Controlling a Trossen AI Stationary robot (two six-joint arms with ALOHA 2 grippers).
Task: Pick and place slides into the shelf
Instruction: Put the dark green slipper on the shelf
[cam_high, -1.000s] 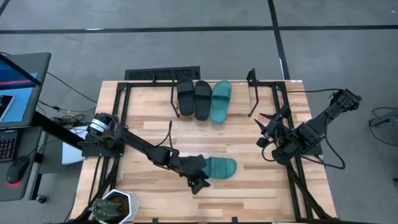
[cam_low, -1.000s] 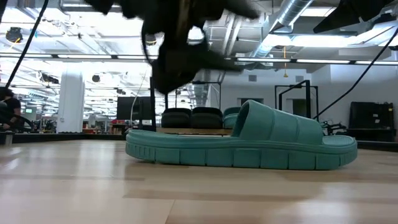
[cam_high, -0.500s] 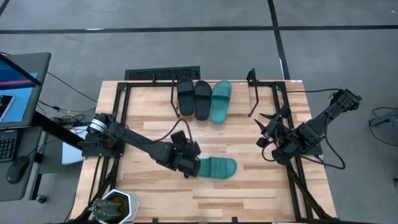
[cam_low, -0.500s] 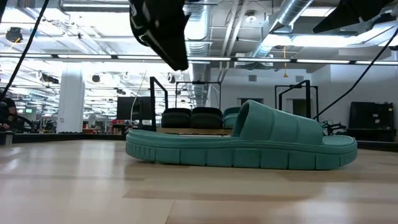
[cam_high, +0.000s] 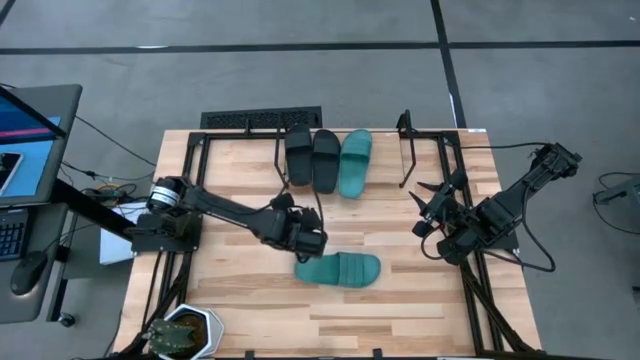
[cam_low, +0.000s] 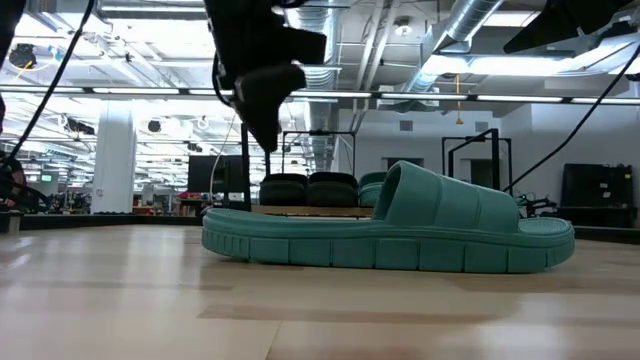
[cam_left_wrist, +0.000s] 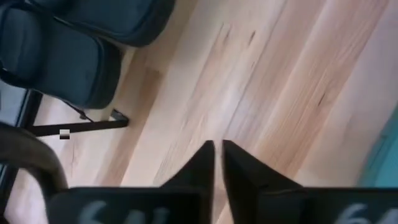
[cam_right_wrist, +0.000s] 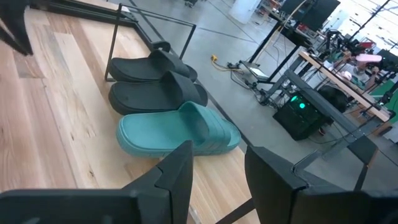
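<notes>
Left gripper (cam_high: 312, 240) moved sideways away from the loose teal slide (cam_high: 340, 269) at mid-table, jaws now together on nothing, so that slide risks staying unshelved while three sit on the shelf (cam_high: 405, 150); right gripper (cam_right_wrist: 214, 163) idles apart.

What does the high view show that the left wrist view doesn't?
Only the high view shows the whole teal slide lying loose on the table, the teal slide on the shelf, and the right claw waiting at the right edge. Only the left wrist view shows the left claw with fingers shut on nothing. Both show the black slides.
</notes>
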